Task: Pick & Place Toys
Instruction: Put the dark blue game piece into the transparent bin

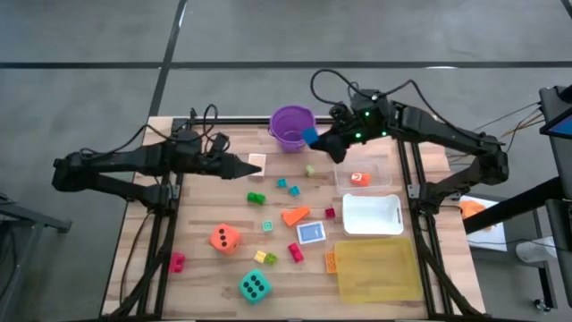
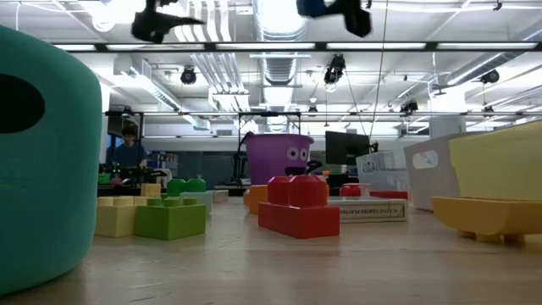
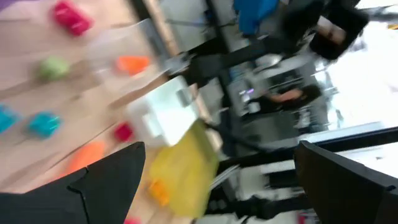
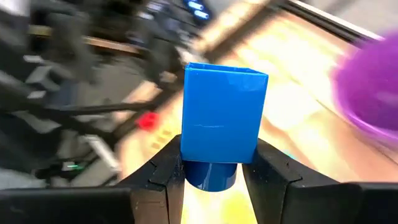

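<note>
My right gripper (image 1: pixel 318 139) is shut on a blue block (image 4: pixel 224 118), in the air beside the right rim of the purple bucket (image 1: pixel 291 126) at the table's far edge. It also shows at the top of the low view (image 2: pixel 334 12). My left gripper (image 1: pixel 243 167) is open and empty, above the table's far left part, its tips near a pale block (image 1: pixel 257 163). Its fingers stand wide apart in the left wrist view (image 3: pixel 217 186). Toys lie scattered on the table: an orange die (image 1: pixel 223 238), a teal die (image 1: pixel 255 285), an orange wedge (image 1: pixel 295 215), a green block (image 1: pixel 256 198) and a blue card (image 1: pixel 311 233). My right gripper pinches the blue block between its two fingers (image 4: pixel 163 169), on two opposite sides of its lower end (image 4: pixel 189 149). The rest of the block stands out past the fingertips. The fingers point toward the table's left, and the block is lifted clear of the table.
A clear tub (image 1: pixel 366 163) holding an orange piece, a white tub (image 1: pixel 371 215) and a yellow tray (image 1: pixel 377 270) stand along the table's right side. Small blocks lie in the middle, and a pink block (image 1: pixel 177 261) lies near the left edge.
</note>
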Available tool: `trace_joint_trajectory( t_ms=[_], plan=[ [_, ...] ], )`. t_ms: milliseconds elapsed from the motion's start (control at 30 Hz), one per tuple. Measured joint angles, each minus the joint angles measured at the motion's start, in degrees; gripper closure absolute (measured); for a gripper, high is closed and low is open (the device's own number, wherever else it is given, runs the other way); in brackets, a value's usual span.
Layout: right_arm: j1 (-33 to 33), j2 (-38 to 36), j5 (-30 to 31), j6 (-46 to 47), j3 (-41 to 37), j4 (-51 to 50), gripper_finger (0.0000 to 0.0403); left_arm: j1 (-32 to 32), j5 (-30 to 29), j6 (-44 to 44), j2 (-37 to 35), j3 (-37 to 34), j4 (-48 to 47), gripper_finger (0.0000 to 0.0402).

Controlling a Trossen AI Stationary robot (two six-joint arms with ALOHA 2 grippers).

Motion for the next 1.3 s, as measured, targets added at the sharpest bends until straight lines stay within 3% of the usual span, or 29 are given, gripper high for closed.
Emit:
trace_joint_trajectory(
  t_ms=[167, 400, 633, 833, 1000, 1300],
  plan=[
    [-4.04, -2.01, 3.36, 1.28, -1.51, -12.08, 0.0280, 0.19, 0.00, 1.68, -2.63, -0.01, -7.71, 0.0002],
    [-7.49, -1.05, 9.42, 3.24, -6.68, -26.74, 0.0280, 0.59, 0.39, 5.34, -3.67, -0.03, -8.48, 0.0002],
    [-7.41, 0.37, 11.99, 7.32, -18.65, -24.70, 0.0280, 0.59, 1.03, 5.41, -3.67, -0.12, -13.04, 0.0002],
    [-7.36, 1.78, 11.86, 10.31, -26.09, -15.92, 0.0280, 0.59, 1.06, 5.04, -3.64, -0.12, -20.14, 0.0002],
    [-7.40, 4.71, 11.97, 8.18, -27.75, -13.02, 0.0280, 0.59, 1.08, 4.29, -3.62, -0.12, -25.67, 0.0002],
    [-7.09, 13.08, 12.04, 2.91, -25.52, -13.08, 0.0280, 0.59, 1.06, 4.61, -3.62, -0.12, -26.69, 0.0002]
  ],
)
